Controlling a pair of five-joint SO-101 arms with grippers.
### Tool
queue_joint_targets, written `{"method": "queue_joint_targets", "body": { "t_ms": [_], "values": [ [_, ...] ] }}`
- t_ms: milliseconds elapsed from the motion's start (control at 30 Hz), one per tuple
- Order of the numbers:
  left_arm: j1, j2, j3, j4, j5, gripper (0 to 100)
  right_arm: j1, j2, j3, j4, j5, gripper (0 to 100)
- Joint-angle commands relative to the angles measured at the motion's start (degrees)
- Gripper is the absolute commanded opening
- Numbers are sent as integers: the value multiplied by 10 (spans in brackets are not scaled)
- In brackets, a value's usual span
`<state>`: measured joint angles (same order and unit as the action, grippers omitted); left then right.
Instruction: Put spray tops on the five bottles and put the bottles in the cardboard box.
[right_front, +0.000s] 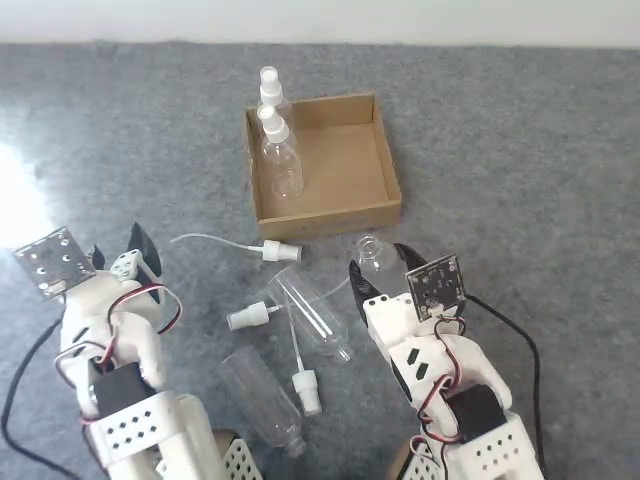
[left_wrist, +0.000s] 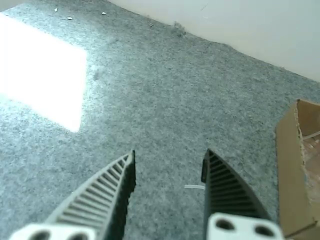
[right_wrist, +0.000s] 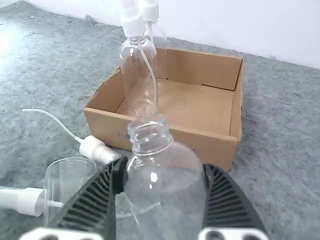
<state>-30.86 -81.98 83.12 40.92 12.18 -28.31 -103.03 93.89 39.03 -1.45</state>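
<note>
Grey felt-like surface (right_front: 520, 150) under both arms, with a white wall (right_front: 400, 20) along the far edge and a bright light patch (right_front: 15, 190) at the left side. Near the middle, an open cardboard box (right_front: 325, 220), with two capped bottles (right_front: 283, 160) inside against its left wall, one behind the other. Between box and arms, two bare bottles (right_front: 315, 310) lying on their sides, one farther out and one near the arm bases. Around them, three loose tops (right_front: 280, 250) with long tubes: one just in front of the box, one just left of the farther lying bottle, one beside the nearer.

From the high view, the whole layout and both arms at once. From the right wrist view, a close look at the held bottle (right_wrist: 162, 175): clear, neck bare and threaded, mouth open, with the box (right_wrist: 210, 145) and capped bottles (right_wrist: 137, 55) beyond. From the left wrist view, bare surface (left_wrist: 150, 90), the light patch (left_wrist: 42, 80), and a corner of the box (left_wrist: 290, 165) at the edge.

Right end effector (right_front: 378, 262) closed around the held bottle's body, one finger on each side, just in front of the box's near right corner. Left end effector (left_wrist: 170, 152) partly open, gripping nothing, well left of the box, over bare surface.
</note>
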Motion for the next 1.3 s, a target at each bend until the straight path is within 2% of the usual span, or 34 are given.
{"method": "queue_joint_targets", "body": {
  "t_ms": [0,133,333,500,967,1067,1267],
  "values": [
    [-1,-5,-5,-14,-2,210,-5,-10,25,-66,-27,78],
    [-1,-5,-5,-14,-2,210,-4,-10,25,-67,-90,78],
    [-1,-5,-5,-14,-2,210,33,-8,25,-65,-120,78],
    [-1,-5,-5,-14,-2,210,88,-8,25,-32,-119,77],
    [-1,-5,-2,-15,-2,210,92,-8,25,114,-115,78],
    [-1,-5,-1,-15,-2,210,92,-8,25,144,-85,78],
    [-1,-5,-1,-15,-2,210,92,-10,18,135,-68,78]
  ]
}}
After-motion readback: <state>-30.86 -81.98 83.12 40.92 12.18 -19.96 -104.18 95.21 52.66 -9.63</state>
